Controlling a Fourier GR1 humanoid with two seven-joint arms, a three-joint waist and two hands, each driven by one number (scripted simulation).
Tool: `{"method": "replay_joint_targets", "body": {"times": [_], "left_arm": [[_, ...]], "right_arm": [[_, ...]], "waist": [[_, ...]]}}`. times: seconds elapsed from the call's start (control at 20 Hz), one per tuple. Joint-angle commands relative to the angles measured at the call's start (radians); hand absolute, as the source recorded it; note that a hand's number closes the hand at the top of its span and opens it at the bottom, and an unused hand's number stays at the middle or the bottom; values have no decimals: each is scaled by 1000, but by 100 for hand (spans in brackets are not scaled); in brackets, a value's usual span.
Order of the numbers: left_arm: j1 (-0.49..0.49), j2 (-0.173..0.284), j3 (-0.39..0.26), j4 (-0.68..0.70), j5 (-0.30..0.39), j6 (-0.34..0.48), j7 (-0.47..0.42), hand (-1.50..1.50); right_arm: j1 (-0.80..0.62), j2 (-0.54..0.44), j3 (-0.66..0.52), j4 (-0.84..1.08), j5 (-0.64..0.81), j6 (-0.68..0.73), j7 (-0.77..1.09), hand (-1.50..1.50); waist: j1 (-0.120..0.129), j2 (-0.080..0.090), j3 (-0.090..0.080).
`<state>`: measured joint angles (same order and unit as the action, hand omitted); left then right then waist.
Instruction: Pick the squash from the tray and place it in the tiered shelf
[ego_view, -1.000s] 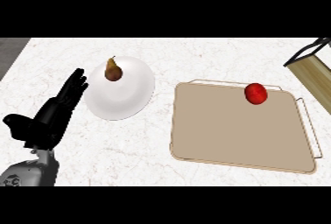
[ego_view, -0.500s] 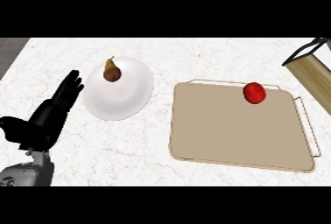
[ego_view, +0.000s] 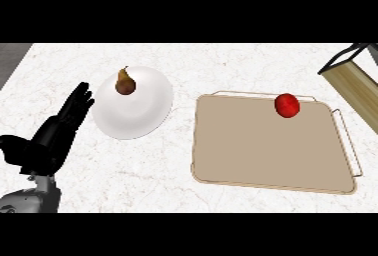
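A beige tray (ego_view: 273, 150) lies at the right centre of the counter. A small red rounded fruit (ego_view: 287, 105) sits near the tray's far edge; it is the only thing on the tray. The wooden tiered shelf (ego_view: 356, 80) shows only in part at the upper right edge. My left hand (ego_view: 53, 135) rests open at the lower left, fingers pointing up, beside a white plate. It touches nothing. My right hand does not show.
A white plate (ego_view: 136, 115) stands left of the tray, with a brown pear (ego_view: 125, 84) upright on its far part. A strip of marble counter separates the plate and the tray.
My left hand has drifted slightly lower and to the left. Nothing else has moved.
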<state>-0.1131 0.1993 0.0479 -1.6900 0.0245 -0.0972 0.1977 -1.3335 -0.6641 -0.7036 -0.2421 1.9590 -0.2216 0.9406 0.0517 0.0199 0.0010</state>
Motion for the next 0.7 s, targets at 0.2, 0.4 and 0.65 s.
{"method": "replay_joint_targets", "body": {"times": [0.2,0.4,0.65], "left_arm": [[10,-2,0,-3,-20,18,5,0],[-28,-14,5,25,-27,34,7,0],[17,-13,7,11,-12,11,-10,0]], "right_arm": [[87,-80,89,158,128,424,91,-150],[-49,-26,66,47,82,454,267,-150],[-42,-43,99,-39,99,348,231,-150]], "waist": [[-27,-6,-7],[-31,-15,-2],[-15,-11,-1]]}}
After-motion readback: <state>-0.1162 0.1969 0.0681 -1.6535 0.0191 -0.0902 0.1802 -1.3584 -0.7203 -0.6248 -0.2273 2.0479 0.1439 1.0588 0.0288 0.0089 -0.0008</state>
